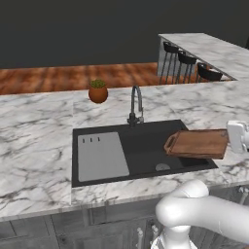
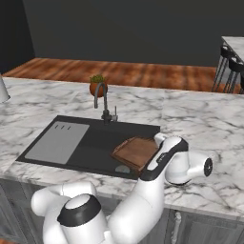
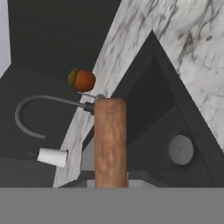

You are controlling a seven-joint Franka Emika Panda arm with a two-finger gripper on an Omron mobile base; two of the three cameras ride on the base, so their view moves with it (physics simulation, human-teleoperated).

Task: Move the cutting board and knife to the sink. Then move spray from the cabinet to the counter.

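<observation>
The reddish-brown cutting board [image 1: 199, 143] hangs roughly level over the right end of the sink [image 1: 97, 130], with its rounded handle pointing left across the basin. My gripper [image 1: 237, 136] is shut on the board's right end, at the sink's right rim. From the right base view the cutting board [image 2: 136, 151] lies just left of my forearm, near the drain [image 2: 122, 168]. The hand view looks along the cutting board [image 3: 110, 140] edge-on. Marble counter [image 1: 34, 141] surrounds the sink. The knife and spray are out of view.
A curved faucet [image 1: 136, 104] stands behind the basin, and a potted plant [image 1: 97, 91] sits behind it to the left. A grey drainboard [image 1: 102, 155] fills the sink's left half. Black stools [image 1: 187, 61] line the far right counter. A white paper-towel roll [image 3: 52, 156] shows beyond the faucet.
</observation>
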